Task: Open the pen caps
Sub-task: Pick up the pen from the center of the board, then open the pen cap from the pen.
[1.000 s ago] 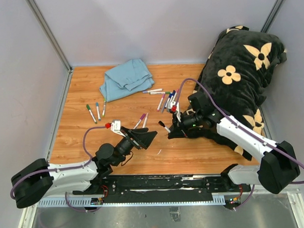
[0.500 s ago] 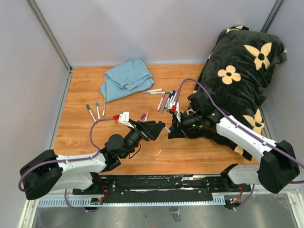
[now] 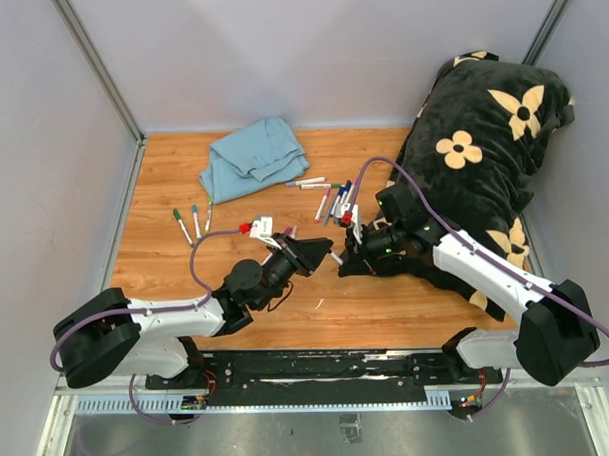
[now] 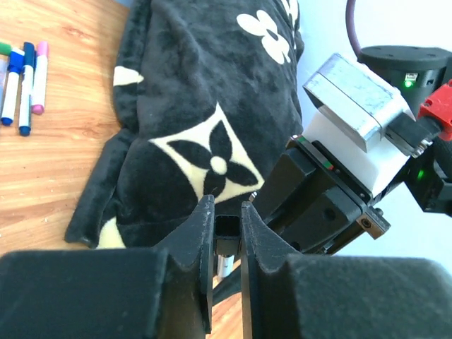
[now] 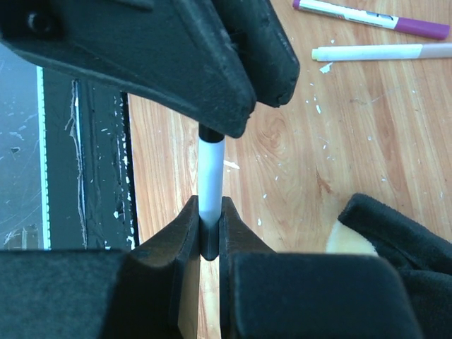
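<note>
My right gripper (image 5: 210,212) is shut on the dark tail end of a white marker (image 5: 210,169) and holds it well above the wood. The marker's black pen cap (image 4: 227,234) sits pinched between the jaws of my left gripper (image 4: 227,212), which is shut on it. In the top view the left gripper (image 3: 320,255) and the right gripper (image 3: 345,255) meet tip to tip near the table's middle, and the marker between them is mostly hidden. Other capped markers (image 3: 333,197) lie behind the grippers, with a purple cap (image 5: 422,28) showing in the right wrist view.
A black pillow (image 3: 482,142) with cream flowers fills the right side, close behind the right arm. A folded blue cloth (image 3: 252,158) lies at the back. Three markers (image 3: 192,224) lie at the left, and two more (image 3: 285,234) beside the left gripper.
The left arm has swung right until its gripper reached the marker held by the right gripper, and its jaws have gone from wide open to shut on the cap. The right arm stayed still.
</note>
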Tool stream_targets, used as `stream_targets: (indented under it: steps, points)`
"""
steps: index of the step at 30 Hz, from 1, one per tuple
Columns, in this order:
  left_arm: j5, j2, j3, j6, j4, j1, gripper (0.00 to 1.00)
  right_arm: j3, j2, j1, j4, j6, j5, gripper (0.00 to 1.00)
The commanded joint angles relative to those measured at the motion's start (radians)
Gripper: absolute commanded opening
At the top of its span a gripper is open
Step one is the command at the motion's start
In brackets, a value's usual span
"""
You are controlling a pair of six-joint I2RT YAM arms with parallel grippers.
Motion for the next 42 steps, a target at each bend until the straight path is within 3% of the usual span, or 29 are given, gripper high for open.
stream_targets:
  steps: [1, 3, 7, 11, 14, 20, 26, 36, 42]
  points:
    - [-0.017, 0.021, 0.015, 0.019, -0.011, 0.008, 0.07, 0.034, -0.008, 0.017, -0.013, -0.021, -0.038, 0.03]
    - [-0.003, 0.021, 0.013, 0.018, -0.006, 0.008, 0.01, 0.036, -0.014, 0.017, -0.013, -0.02, -0.04, 0.11]
    - [0.019, 0.022, -0.021, -0.01, 0.055, 0.008, 0.0, 0.035, -0.024, 0.017, -0.006, -0.009, -0.066, 0.28]
    - [0.042, 0.022, -0.032, -0.023, 0.087, 0.008, 0.0, 0.034, -0.043, 0.016, 0.004, 0.001, -0.101, 0.38]
    - [0.058, 0.023, -0.029, -0.028, 0.095, 0.008, 0.0, 0.018, -0.067, 0.016, 0.04, 0.021, -0.119, 0.4]
    - [0.077, 0.025, -0.025, -0.032, 0.113, 0.009, 0.0, 0.002, -0.061, 0.017, 0.076, 0.062, -0.127, 0.31]
    - [0.074, -0.012, -0.013, -0.021, 0.089, 0.033, 0.0, 0.004, -0.058, 0.017, 0.074, 0.076, -0.147, 0.02]
    - [0.101, -0.143, 0.079, -0.038, -0.044, 0.282, 0.0, -0.004, -0.04, 0.019, 0.07, 0.088, -0.191, 0.01]
    - [0.109, -0.193, 0.162, -0.008, -0.154, 0.344, 0.0, -0.016, -0.036, 0.023, 0.084, 0.096, -0.165, 0.01]
